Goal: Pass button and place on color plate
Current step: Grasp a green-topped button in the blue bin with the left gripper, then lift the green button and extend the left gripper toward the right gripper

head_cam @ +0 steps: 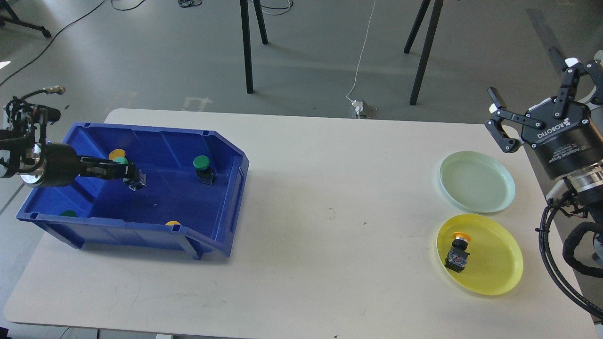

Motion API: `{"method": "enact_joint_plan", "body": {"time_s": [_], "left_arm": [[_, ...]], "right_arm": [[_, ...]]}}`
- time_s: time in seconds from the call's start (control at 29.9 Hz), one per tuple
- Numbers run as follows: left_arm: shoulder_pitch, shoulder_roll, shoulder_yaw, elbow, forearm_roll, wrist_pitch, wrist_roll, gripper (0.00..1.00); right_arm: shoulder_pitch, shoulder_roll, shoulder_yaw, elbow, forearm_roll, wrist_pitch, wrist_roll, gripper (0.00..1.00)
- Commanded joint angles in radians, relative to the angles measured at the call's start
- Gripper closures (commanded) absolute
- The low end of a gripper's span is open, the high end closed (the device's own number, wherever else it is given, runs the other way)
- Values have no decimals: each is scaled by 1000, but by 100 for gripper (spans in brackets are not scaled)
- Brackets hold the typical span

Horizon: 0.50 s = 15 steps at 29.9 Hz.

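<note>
My left gripper (126, 171) is shut on a green-capped button (121, 161) with a black body and holds it above the floor of the blue bin (227, 207). In the bin lie a yellow button (114, 153), a green button (202, 165), another green one (69, 213) and a yellow one (172, 223) by the front wall. At the right stand a pale green plate (476, 183) and a yellow plate (497, 263) holding an orange-capped button (458, 252). My right gripper (531, 77) is open and empty, raised beyond the pale green plate.
The white table (330, 216) stretches between the bin and the plates. Black stand legs (247, 47) and a white cable with a socket (359, 107) are on the floor behind the table. My right arm's cables (553, 254) hang off the table's right edge.
</note>
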Motion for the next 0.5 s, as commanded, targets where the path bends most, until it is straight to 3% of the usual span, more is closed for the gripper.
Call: {"method": "enact_joint_plan", "body": {"time_s": [0.0,0.13,0.23,0.47], "left_arm": [[-3,109,-55,-205,-174,-4,0,96],[-5,72,-150,-298,-343,-4,0,96],[-5,-58,-231,-303,-481,-4,0,96],[-3,-391,-248,-134,-569,-4,0,96]], "right_arm": [[-9,1,-12,-18,-25,0,0,3],[2,26,-42,-46,-100,-2,0,3],[80,52,-126,-52,-131,-5,0,3],[292,201,-396,-115,-132,-11,0,3]]}}
